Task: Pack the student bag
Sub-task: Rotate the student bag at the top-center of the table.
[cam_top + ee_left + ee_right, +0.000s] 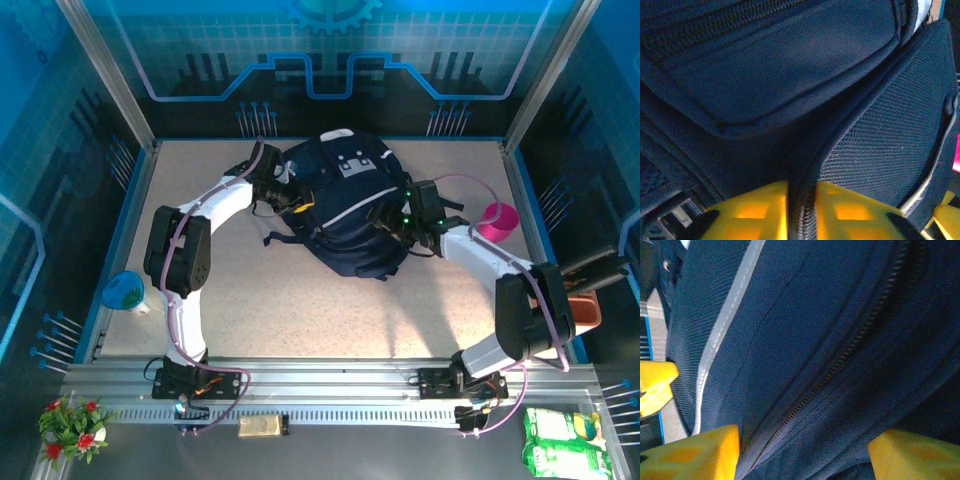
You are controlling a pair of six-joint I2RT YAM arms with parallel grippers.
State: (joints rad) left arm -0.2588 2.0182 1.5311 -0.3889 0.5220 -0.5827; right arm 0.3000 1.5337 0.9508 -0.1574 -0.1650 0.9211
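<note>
Navy student bag [345, 240] on speckled table [250, 300]; left gripper [801, 212] pinched on its piped seam; right gripper [802, 452] spread, straddling zipper fabric

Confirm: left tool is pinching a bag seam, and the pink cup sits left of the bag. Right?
One thing is off. The left tool does pinch a seam of the bag, but the pink cup sits to the right of the bag, not the left. The top view shows it.
</note>
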